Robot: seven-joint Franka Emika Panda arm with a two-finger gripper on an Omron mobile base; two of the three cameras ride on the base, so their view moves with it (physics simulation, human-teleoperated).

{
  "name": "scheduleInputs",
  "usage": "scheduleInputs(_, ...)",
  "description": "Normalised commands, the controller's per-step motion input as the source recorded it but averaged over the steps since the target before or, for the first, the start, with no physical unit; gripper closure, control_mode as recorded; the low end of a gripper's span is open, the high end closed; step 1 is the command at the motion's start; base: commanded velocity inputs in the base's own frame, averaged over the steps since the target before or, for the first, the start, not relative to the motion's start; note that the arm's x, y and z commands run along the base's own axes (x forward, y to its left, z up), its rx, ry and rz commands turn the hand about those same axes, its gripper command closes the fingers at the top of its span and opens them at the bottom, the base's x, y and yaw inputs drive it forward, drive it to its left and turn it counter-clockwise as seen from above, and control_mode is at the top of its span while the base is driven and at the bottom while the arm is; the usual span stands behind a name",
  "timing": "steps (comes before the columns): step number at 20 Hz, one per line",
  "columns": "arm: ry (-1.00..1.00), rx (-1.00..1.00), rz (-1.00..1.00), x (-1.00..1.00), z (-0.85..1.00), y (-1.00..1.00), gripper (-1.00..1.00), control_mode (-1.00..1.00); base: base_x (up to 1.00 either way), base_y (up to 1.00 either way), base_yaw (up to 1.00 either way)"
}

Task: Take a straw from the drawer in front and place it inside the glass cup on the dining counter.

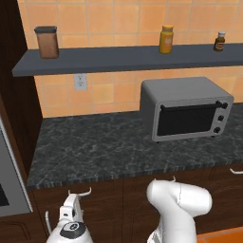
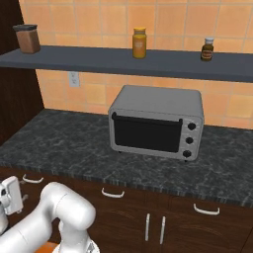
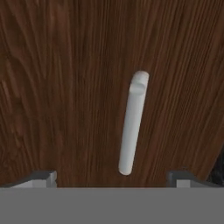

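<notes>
- Hand view: tool (image 3: 112, 177) stands wide, holding nothing, close before a dark wood drawer front (image 3: 65, 87); its pale handle (image 3: 132, 124) lies between the fingertips (image 3: 41, 178).
- Step in hand, as judged: reaching to open the drawer. Next move calls for closing on the handle and pulling straight out.
- Straw presumably inside the shut drawer.
- Left base view: black speckled tabletop (image 1: 95, 147) carries a grey toaster oven (image 1: 187, 109); tiled wall, shelf (image 1: 118, 59) with jars.
</notes>
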Motion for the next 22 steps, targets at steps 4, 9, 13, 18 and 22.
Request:
scheduleInputs(4,0.00,-0.01,0.02,0.21,-0.05,0.00,-1.00,-1.00,0.00,0.00,0.00)
scheduleInputs(9,-0.01,-0.01,0.03,0.17,0.00,0.05,-1.00,-1.00,0.00,0.00,0.00)
scheduleInputs(13,0.00,-0.06,0.03,0.34,-0.17,0.10,-1.00,-1.00,0.00,0.00,0.00)
scheduleInputs(18,0.00,-0.07,0.01,0.35,-0.23,0.11,-1.00,-1.00,0.00,0.00,0.00)
scheduleInputs(22,0.00,-0.09,0.00,0.23,-0.39,0.21,-1.00,-1.00,0.00,0.00,0.00)
